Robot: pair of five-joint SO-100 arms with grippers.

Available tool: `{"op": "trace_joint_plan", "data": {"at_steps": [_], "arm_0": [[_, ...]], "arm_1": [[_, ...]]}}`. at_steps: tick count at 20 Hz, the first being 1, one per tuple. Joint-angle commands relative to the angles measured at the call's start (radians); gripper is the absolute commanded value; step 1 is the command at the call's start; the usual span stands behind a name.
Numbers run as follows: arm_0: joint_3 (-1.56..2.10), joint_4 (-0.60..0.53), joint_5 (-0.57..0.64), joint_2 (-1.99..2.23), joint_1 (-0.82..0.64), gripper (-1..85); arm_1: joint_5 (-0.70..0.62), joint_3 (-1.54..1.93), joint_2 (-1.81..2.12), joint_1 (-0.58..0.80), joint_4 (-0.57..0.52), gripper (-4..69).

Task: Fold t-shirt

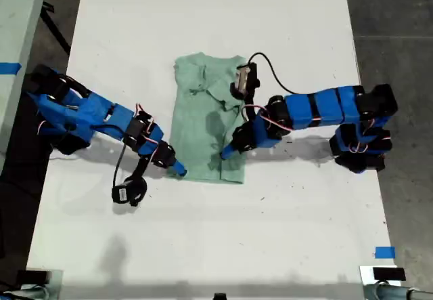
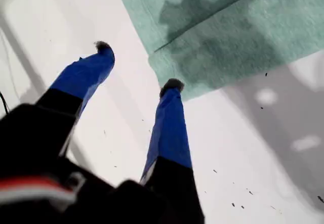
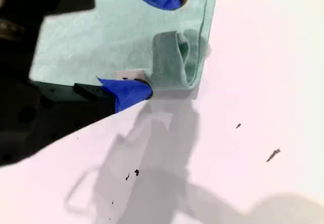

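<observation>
One t-shirt (image 1: 203,110) lies flat mid-worktop (image 1: 304,15), already narrowed to a strip, its long axis running from the exterior view's top to its bottom. Both end effectors sit at the shirt's near hem, one at each corner. My second end effector (image 3: 161,41) reaches in over the cloth from the exterior view's left. Its jaws are spread, one fingertip (image 3: 144,90) touching a small raised fold (image 3: 177,57) at the shirt's edge, not yet clenched on it. My first end effector (image 2: 137,65) hovers well above the worktop just off the opposite hem corner, also released, one fingertip (image 2: 172,85) at the cloth's edge and the shirt lying straight ahead of it. Judging by this, the next move is to pinch both hem corners and carry them along the long axis toward the collar. The second is the nearer to a hold.
</observation>
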Motion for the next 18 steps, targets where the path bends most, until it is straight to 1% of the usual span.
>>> {"op": "trace_joint_plan", "data": {"at_steps": [1, 2, 3, 4, 5, 6, 8, 10, 13, 14, 15, 16, 18], "arm_0": [[-0.112, -0.006, -0.014, -0.078, 0.015, 27.3], [-0.133, -0.003, -0.025, -0.124, 0.012, 22.2], [-0.147, 0.018, -0.066, -0.164, 0.008, 13.3], [-0.149, 0.038, -0.103, -0.184, 0.002, 6.1], [-0.149, 0.057, -0.109, -0.184, -0.002, 2.7], [-0.153, 0.081, -0.103, -0.164, -0.006, 1.3], [-0.183, 0.172, -0.104, -0.110, -0.014, 0.3], [-0.255, 0.288, -0.109, -0.071, -0.015, 0.0], [-0.411, 0.451, -0.089, -0.087, -0.025, 3.9], [-0.439, 0.480, -0.087, -0.089, -0.028, 9.2], [-0.469, 0.509, -0.087, -0.089, -0.031, 10.3], [-0.500, 0.535, -0.086, -0.091, -0.034, 8.6], [-0.548, 0.520, -0.057, -0.109, -0.031, 7.5]], "arm_1": [[0.006, -0.002, 0.089, 0.006, 0.002, 22.7], [0.009, 0.003, 0.092, 0.005, 0.002, 22.4], [0.011, 0.008, 0.097, 0.002, 0.002, 22.2], [0.015, 0.018, 0.103, 0.000, 0.002, 22.0], [0.021, 0.031, 0.107, -0.002, -0.002, 21.8], [0.025, 0.044, 0.114, -0.003, -0.012, 21.6], [0.029, 0.066, 0.117, -0.005, -0.029, 21.3], [0.028, 0.077, 0.117, -0.005, -0.041, 21.1], [0.028, 0.100, 0.117, -0.005, -0.063, 20.6], [0.032, 0.109, 0.117, -0.008, -0.067, 20.3], [0.035, 0.115, 0.117, -0.009, -0.069, 20.1], [0.040, 0.120, 0.117, -0.012, -0.071, 20.1], [0.046, 0.143, 0.124, -0.015, -0.084, 19.9]]}}
